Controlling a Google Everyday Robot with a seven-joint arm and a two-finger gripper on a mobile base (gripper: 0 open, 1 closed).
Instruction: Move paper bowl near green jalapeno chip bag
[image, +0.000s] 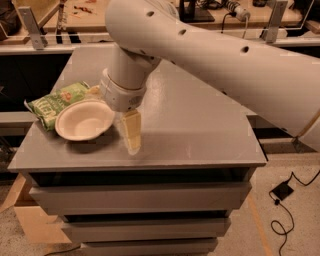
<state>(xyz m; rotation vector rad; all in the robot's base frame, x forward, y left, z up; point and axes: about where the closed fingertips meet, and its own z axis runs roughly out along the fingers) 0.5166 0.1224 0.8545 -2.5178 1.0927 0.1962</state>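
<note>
The white paper bowl (83, 120) sits upright on the grey table (200, 125) near its left front. Its left rim overlaps the crinkled green jalapeno chip bag (54, 102), which lies just behind and to the left of it. My gripper (127, 129) hangs from the big white arm (210, 55) just right of the bowl. It is open, holds nothing and is clear of the bowl's rim. One pale finger (132, 131) points down at the table. The wrist hides the bowl's far right edge.
The table's front edge (140, 167) runs close below the bowl and the gripper, with drawers (140, 197) under it. A cardboard box (35, 220) stands on the floor at the lower left. A cable and plug (282, 192) lie on the floor at the right.
</note>
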